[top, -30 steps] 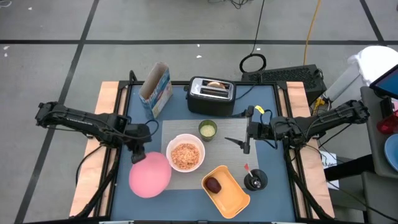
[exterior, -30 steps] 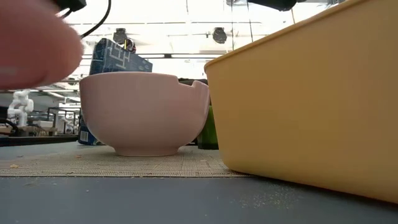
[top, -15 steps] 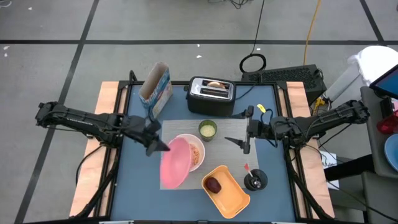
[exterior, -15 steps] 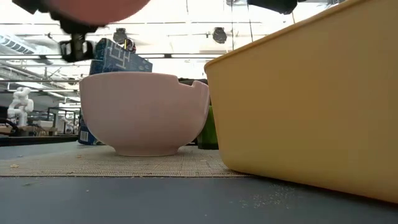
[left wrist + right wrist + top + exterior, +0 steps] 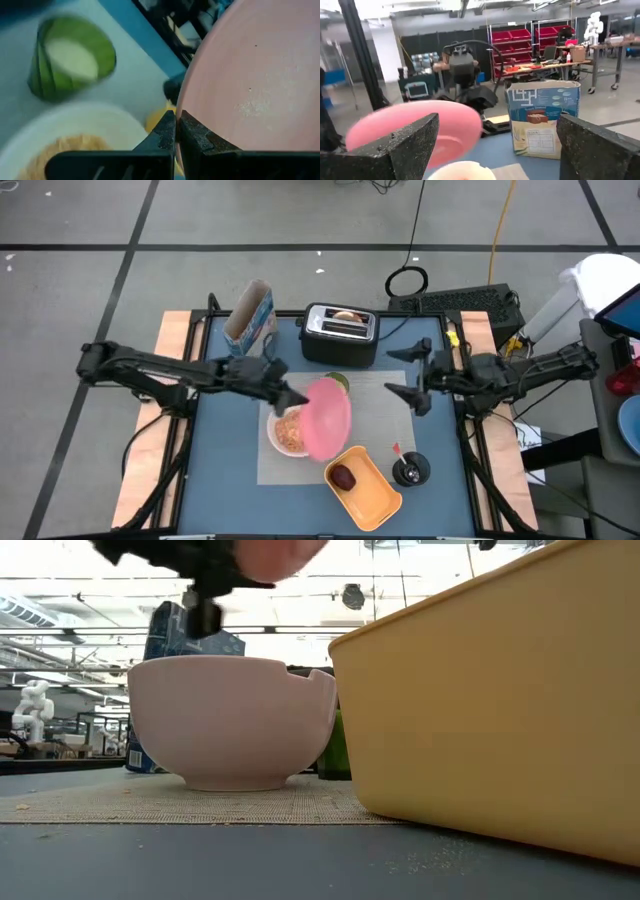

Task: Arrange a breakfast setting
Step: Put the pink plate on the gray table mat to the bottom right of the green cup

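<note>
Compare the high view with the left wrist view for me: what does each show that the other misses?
Only the high view shows the toaster, cereal box and the open right gripper waiting beside the mat.

Only the left wrist view shows the fingers pinched on the plate's rim, and the cup's pale contents.

Both show the left gripper holding the pink plate over the white bowl of cereal, with the green cup beyond.
</note>
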